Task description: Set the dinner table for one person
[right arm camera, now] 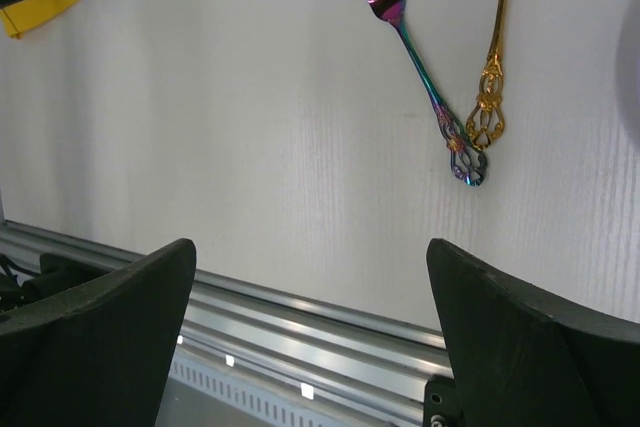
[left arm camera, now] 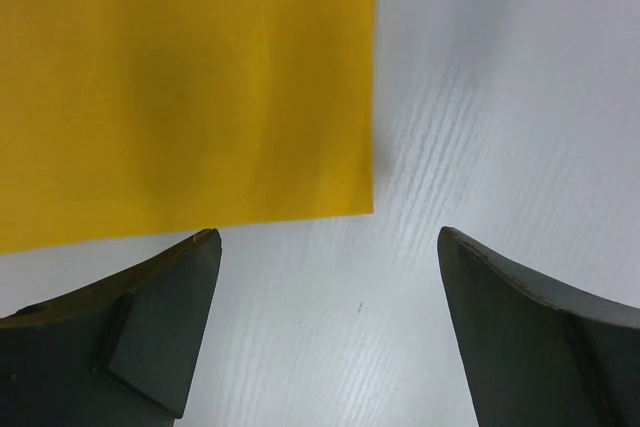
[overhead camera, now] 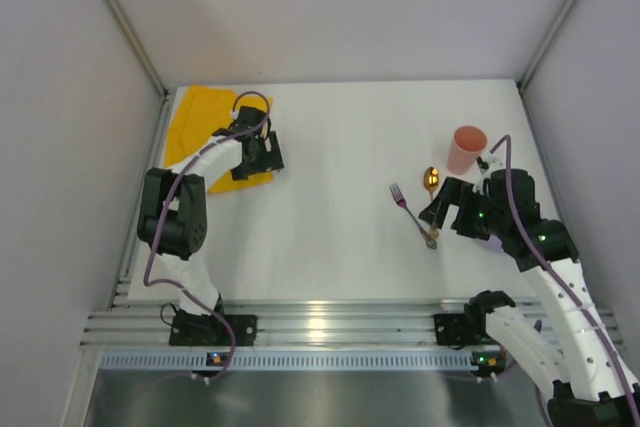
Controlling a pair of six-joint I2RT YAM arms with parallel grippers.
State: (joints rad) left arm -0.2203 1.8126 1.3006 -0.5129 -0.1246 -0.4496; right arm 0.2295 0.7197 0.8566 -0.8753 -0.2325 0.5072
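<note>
The dinner table (overhead camera: 330, 237) lies under both my arms, a plain white matte top far bigger than anything on it. Its ribbed aluminium rail (overhead camera: 330, 327) runs along the near edge, where my 2 bases are bolted. At the table's far left corner a yellow cloth (overhead camera: 195, 127) lies flat. My left gripper (left arm camera: 330, 247) hangs over the cloth's near right corner, released, fingers spread wide with nothing between them. In the wrist view that corner sits just ahead of the space between my fingers, and bare table shows through the gap. On the right side of the table a rainbow-tinted fork (right arm camera: 420, 77) and a gold spoon (right arm camera: 492, 77) lie in a narrow V. Their ornate handle ends touch, and the tines and bowl point away from me. A pink cup (overhead camera: 466, 149) stands upright just beyond the spoon's bowl, a little to its right. My right gripper (right arm camera: 310, 257) hovers just beside the 2 handles, fingers wide apart and holding nothing.
</note>
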